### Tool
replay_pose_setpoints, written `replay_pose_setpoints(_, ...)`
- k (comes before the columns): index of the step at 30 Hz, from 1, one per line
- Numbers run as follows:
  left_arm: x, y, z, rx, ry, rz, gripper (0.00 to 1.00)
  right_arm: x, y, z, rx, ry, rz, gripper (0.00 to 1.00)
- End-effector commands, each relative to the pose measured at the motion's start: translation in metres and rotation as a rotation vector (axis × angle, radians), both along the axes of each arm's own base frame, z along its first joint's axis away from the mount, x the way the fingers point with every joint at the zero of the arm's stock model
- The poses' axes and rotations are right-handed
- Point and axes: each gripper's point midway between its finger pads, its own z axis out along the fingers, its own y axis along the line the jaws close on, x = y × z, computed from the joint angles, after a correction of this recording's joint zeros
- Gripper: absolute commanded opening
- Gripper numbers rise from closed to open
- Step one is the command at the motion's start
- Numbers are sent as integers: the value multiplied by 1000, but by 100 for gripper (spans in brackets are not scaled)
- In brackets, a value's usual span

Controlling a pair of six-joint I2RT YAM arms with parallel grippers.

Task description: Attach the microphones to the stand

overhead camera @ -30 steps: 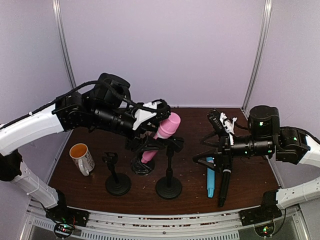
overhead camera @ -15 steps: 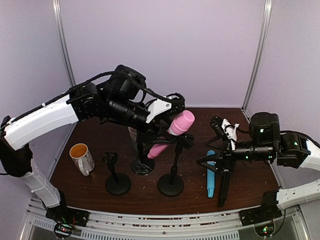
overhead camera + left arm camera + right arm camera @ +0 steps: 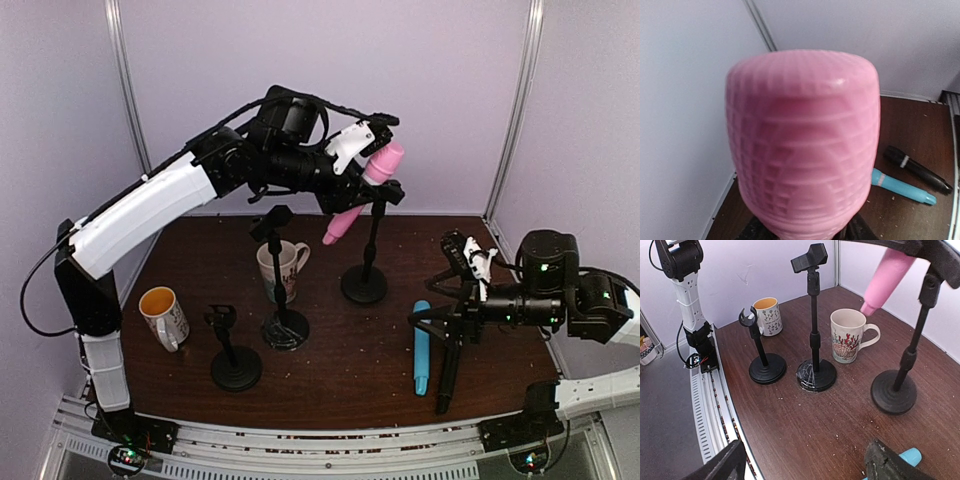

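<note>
left hand (image 3: 362,176): raised high, gripping pink microphone (image 3: 386,160) | right hand (image 3: 440,316): raised, jaws spread, empty

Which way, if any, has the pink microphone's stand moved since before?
Yes. That stand moved back toward the wall, away from the short stand.

**Centre lane open, clutter left and far**

Bare worktop (image 3: 350,365) stretches from the tall middle stand (image 3: 285,328) across to the blue microphone (image 3: 421,347): that near-centre patch is the open way through. The left side is crowded, with the short stand (image 3: 236,367), the orange-lined mug (image 3: 165,315), and the white mug (image 3: 280,268) just on the far side of the middle stand's pole. At far centre the third stand (image 3: 364,284) holds the tilted pink microphone (image 3: 365,190), and the left arm (image 3: 150,205) bridges in overhead from the left. On the right, the blue microphone and black microphone (image 3: 447,375) lie side by side, with the right gripper (image 3: 802,467) spread wide above that edge.
</note>
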Motion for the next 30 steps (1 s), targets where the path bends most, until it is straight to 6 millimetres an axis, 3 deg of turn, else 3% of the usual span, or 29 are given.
replay_pose_setpoints(1, 59, 13, 65, -212, -130, 222, 15, 2, 0, -3, 11, 7, -21, 83)
replay_pose_setpoints(6, 83, 11, 64, -231, -175, 281, 15, 3, 2, -7, 17, 15, -25, 83)
replay_pose_setpoints(14, 95, -2, 44, -215, -160, 276, 15, 4, 4, -13, 7, 27, -29, 82)
replay_pose_setpoints(30, 115, -1, -2, -171, -56, 289, 18, 8, 5, -21, 2, 43, -49, 82)
